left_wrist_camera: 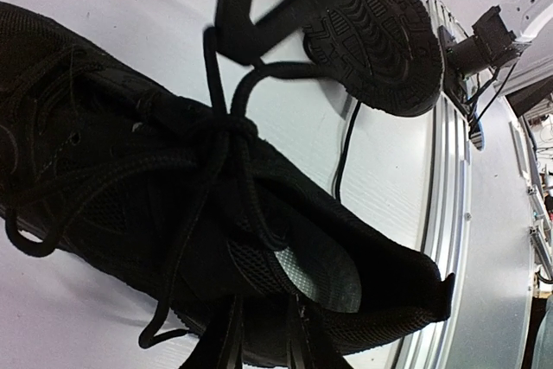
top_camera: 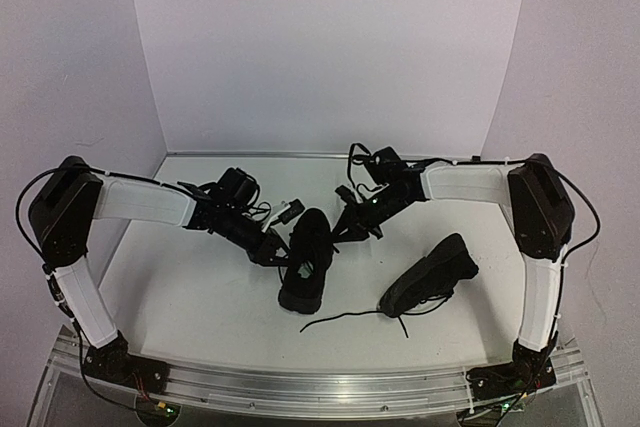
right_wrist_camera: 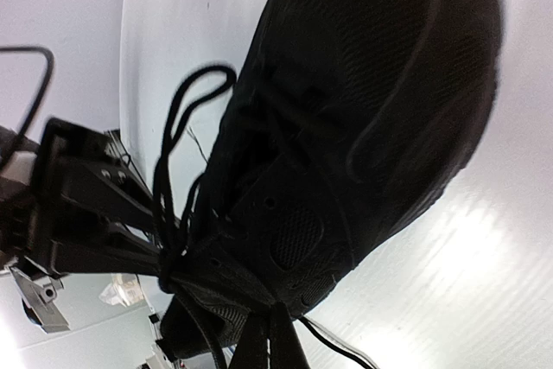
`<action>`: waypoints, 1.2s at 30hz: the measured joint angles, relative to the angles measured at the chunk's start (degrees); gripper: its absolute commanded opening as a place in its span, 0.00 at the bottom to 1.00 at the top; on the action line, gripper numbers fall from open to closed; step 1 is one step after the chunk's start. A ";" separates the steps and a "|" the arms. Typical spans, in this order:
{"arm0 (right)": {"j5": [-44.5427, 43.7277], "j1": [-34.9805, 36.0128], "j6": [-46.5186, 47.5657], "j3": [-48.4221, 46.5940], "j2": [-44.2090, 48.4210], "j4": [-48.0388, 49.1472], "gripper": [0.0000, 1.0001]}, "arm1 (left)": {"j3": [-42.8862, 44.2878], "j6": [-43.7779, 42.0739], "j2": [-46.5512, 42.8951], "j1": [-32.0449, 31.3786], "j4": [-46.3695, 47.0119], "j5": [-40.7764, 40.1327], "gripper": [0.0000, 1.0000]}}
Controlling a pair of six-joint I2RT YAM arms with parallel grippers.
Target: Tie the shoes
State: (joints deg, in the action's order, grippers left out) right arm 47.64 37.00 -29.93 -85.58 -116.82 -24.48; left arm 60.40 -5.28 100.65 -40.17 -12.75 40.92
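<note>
A black shoe (top_camera: 307, 272) stands mid-table with its heel toward the near edge. Its laces meet in a knot (left_wrist_camera: 226, 123) above the pale insole (left_wrist_camera: 324, 274). My left gripper (top_camera: 275, 250) is at its left side. The fingers (left_wrist_camera: 226, 343) show slightly apart against the collar, dark on dark. My right gripper (top_camera: 338, 234) is at the shoe's far right, its fingers shut (right_wrist_camera: 275, 321) at the collar. A thin lace (right_wrist_camera: 337, 347) leaves their tips. A lace loop (right_wrist_camera: 194, 84) stands up by the knot. The second shoe (top_camera: 432, 275) lies on its side to the right, its sole (left_wrist_camera: 380, 41) facing the left wrist camera.
The second shoe's loose lace (top_camera: 345, 319) trails across the table toward the near edge. An aluminium rail (top_camera: 320, 387) runs along that edge between the arm bases. White walls (top_camera: 330, 47) close the back and both sides.
</note>
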 measured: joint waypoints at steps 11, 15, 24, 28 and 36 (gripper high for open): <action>-0.14 -0.68 -0.33 -0.88 0.35 -0.35 0.00 | 0.90 3.30 -0.35 2.42 1.26 0.29 0.43; 0.12 -0.56 -0.26 -0.92 0.35 -0.56 0.00 | 4.23 1.88 -0.62 6.35 -1.72 -0.69 0.46; 0.25 -0.19 -0.14 -0.92 0.35 -0.92 0.00 | 11.16 0.60 0.65 10.10 -2.88 -1.57 0.52; 0.26 -0.08 -0.14 -0.92 0.35 -1.08 0.00 | 15.44 -4.06 4.00 10.02 -5.22 -2.42 0.52; 0.34 -0.05 -0.22 -1.04 0.35 -1.32 0.00 | 15.99 -16.46 5.51 9.79 -11.66 -7.12 0.52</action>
State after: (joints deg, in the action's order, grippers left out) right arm 47.98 36.95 -30.15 -86.62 -116.46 -25.80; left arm 76.39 -21.74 106.15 -30.38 -24.41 33.80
